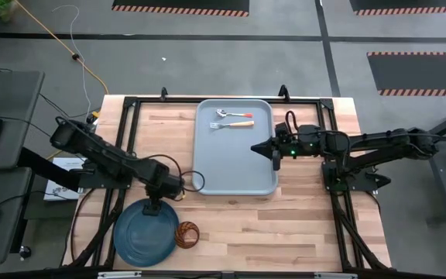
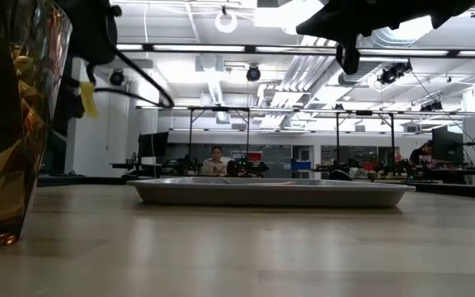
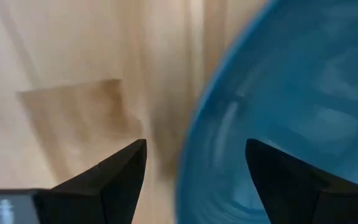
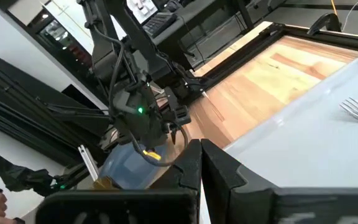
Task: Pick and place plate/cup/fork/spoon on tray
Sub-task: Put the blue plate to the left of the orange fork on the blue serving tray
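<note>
The dark teal plate [image 1: 144,234] lies flat on the table at the near left, and the amber cup [image 1: 186,234] stands right beside it. It fills the left of the low view [image 2: 11,124]. My left gripper [image 3: 194,146] is open over the plate's far rim [image 3: 194,168], one finger on each side of it. I cannot tell whether it touches. The grey-blue tray [image 1: 235,159] lies mid-table. The spoon [image 1: 235,114] and the fork [image 1: 232,125] lie at its far end. My right gripper [image 1: 275,157] is shut and empty above the tray's right rim.
A black frame [image 1: 130,105] runs around the table's edges. Bare wood lies between the tray and the table's near edge [image 1: 277,232]. A person [image 2: 216,158] sits in the room far behind the tray.
</note>
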Robot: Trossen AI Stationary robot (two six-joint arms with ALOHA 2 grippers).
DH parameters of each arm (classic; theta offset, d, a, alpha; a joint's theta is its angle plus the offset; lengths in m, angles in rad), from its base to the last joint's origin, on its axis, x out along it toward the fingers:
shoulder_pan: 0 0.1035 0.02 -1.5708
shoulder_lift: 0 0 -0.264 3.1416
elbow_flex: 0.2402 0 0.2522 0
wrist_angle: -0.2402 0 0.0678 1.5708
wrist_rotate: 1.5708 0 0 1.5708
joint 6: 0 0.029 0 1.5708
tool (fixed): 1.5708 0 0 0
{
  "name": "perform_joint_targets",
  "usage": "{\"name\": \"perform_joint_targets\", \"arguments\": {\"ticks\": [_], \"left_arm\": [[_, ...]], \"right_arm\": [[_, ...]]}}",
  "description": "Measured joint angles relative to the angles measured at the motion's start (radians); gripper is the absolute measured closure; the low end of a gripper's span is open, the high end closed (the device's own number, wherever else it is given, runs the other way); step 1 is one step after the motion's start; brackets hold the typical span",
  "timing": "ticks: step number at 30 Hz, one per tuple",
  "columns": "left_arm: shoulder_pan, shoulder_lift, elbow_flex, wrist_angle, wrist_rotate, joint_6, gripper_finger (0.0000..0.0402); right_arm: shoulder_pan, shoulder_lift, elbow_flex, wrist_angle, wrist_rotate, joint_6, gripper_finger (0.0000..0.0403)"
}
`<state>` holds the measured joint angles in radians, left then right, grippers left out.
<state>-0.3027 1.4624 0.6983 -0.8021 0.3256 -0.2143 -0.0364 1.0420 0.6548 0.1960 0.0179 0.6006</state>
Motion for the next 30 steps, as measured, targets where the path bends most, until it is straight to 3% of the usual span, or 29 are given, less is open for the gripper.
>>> {"name": "perform_joint_targets", "arguments": {"ticks": [4,10,16,19,30], "left_arm": [[-0.013,0.034,0.0,0.01,0.091,0.007,0.0143],[-0.044,0.059,0.0,0.059,0.076,0.007,0.0191],[-0.05,0.063,0.001,0.054,0.031,0.008,0.0312],[-0.036,0.06,0.001,0.029,0.069,0.019,0.0381],[0.023,-0.038,0.002,-0.078,0.327,0.1,0.0394]], "right_arm": [[0.0,0.0,0.0,-0.002,0.0,-0.006,0.0402],[0.0,0.0,0.0,-0.017,0.0,-0.006,0.0402],[0.0,0.0,0.0,-0.02,0.0,-0.006,0.0402],[0.0,0.0,0.0,-0.021,0.0,-0.006,0.0402],[0.0,0.0,0.0,-0.03,0.001,-0.006,0.0402]]}}
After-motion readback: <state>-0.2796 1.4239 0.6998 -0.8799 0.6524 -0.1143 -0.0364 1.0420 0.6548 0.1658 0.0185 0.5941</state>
